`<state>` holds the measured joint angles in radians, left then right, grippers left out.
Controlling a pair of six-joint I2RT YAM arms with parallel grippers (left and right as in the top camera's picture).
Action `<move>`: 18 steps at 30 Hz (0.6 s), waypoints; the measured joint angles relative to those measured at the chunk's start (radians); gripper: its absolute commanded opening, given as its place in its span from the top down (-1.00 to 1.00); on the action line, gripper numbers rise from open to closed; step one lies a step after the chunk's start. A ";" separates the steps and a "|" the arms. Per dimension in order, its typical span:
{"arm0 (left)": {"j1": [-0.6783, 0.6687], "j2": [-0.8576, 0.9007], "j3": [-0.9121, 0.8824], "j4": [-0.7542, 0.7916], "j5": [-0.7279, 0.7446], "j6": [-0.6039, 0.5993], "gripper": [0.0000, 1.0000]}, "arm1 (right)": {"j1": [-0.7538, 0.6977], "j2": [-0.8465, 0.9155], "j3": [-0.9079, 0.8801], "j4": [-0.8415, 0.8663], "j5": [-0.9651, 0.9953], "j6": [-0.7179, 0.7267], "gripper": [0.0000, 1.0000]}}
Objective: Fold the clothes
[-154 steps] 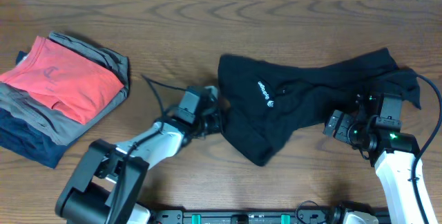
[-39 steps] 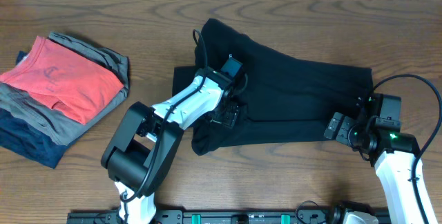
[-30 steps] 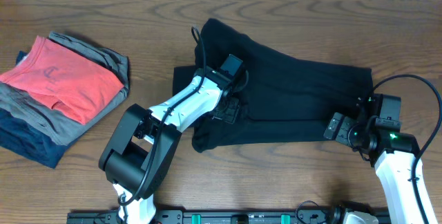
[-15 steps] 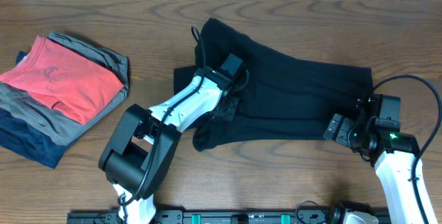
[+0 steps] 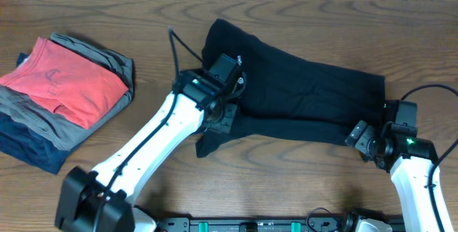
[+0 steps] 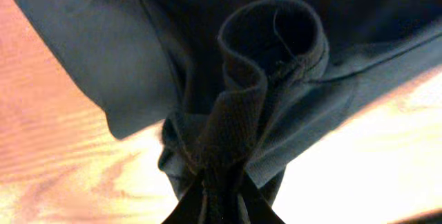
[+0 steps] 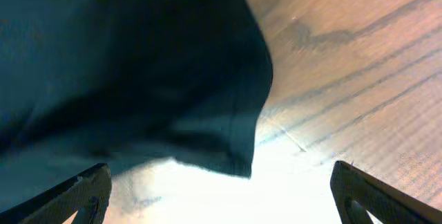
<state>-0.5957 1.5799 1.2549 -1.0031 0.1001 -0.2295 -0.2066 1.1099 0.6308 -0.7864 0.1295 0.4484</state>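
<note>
Left tool point(image 6: 222, 203): clamped tight on a bunched fold of the black shirt point(image 5: 308, 92).
Right tool point(image 7: 221, 189): spread wide, holding nothing, at the shirt's right hem.

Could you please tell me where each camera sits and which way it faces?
Overhead: above the table, looking straight down on shirt, folded pile, both arms.
Left wrist: on the left arm, facing along the left tool, shut on bunched shirt; fingertips show.
Right wrist: on the right arm, facing the shirt's edge between the open right tool's fingers.
Shared: all see the shirt.
</note>
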 measured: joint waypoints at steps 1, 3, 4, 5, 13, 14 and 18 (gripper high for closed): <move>0.000 -0.004 0.000 -0.007 0.005 -0.003 0.77 | -0.005 0.000 0.000 0.006 -0.011 0.004 -0.98; 0.000 -0.003 0.000 -0.011 0.009 -0.007 0.77 | -0.006 0.005 0.000 0.006 -0.063 0.012 -0.98; 0.000 -0.003 0.000 -0.010 0.010 -0.010 0.77 | -0.006 0.010 0.000 -0.002 -0.098 0.015 -0.99; 0.000 -0.003 0.000 -0.010 0.013 -0.012 0.77 | -0.006 0.019 0.000 -0.011 -0.134 0.018 -0.99; 0.000 -0.003 -0.001 -0.003 0.024 -0.026 0.77 | -0.006 0.065 -0.114 0.085 -0.248 0.175 -0.98; 0.000 -0.003 -0.001 -0.003 0.024 -0.029 0.77 | -0.006 0.066 -0.138 0.118 -0.253 0.201 -0.99; 0.000 -0.003 -0.001 -0.003 0.024 -0.029 0.77 | -0.007 0.055 -0.184 0.222 -0.254 0.311 -0.98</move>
<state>-0.5957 1.5764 1.2541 -1.0061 0.1246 -0.2588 -0.2134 1.1652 0.4465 -0.5648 -0.1246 0.7593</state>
